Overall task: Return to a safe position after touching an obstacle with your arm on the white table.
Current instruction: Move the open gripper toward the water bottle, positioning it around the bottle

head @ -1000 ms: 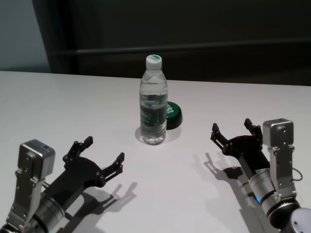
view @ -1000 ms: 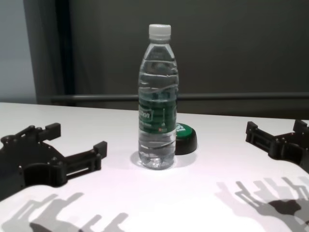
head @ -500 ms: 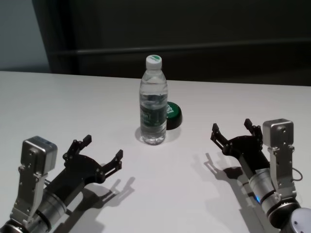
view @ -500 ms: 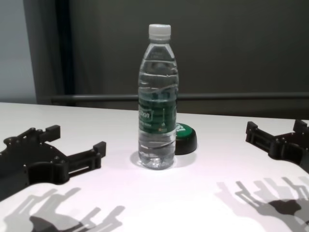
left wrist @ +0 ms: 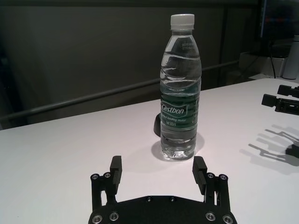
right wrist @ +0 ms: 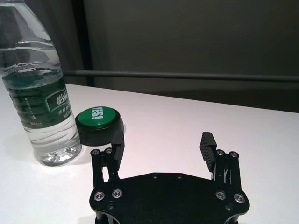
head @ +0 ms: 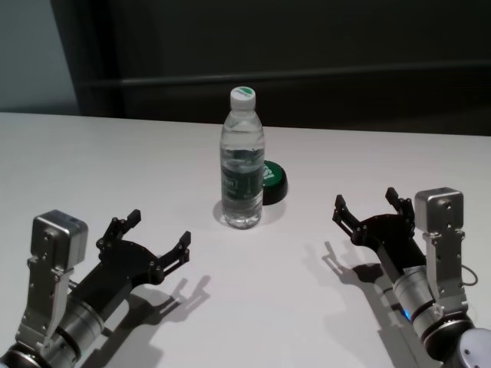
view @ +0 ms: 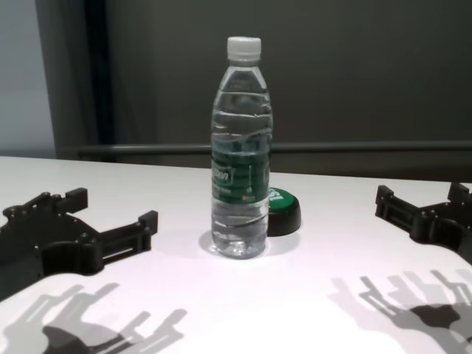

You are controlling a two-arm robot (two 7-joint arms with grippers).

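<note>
The obstacle, a tall clear water bottle (head: 242,172) with a white cap and dark green label, stands upright mid-table; it also shows in the chest view (view: 240,151), the left wrist view (left wrist: 179,91) and the right wrist view (right wrist: 39,93). The white table (head: 115,165) spans the view. My left gripper (head: 157,234) is open and empty at the near left, short of the bottle and apart from it; it shows in the chest view (view: 110,214) and the left wrist view (left wrist: 158,170). My right gripper (head: 368,203) is open and empty at the near right (right wrist: 162,147).
A low black puck with a green top (head: 272,180) sits right behind the bottle, to its right (view: 282,210) (right wrist: 99,123). A dark wall with a rail runs behind the table's far edge.
My left gripper has shifted a little to the left, away from the bottle. The bottle and the right arm have not moved.
</note>
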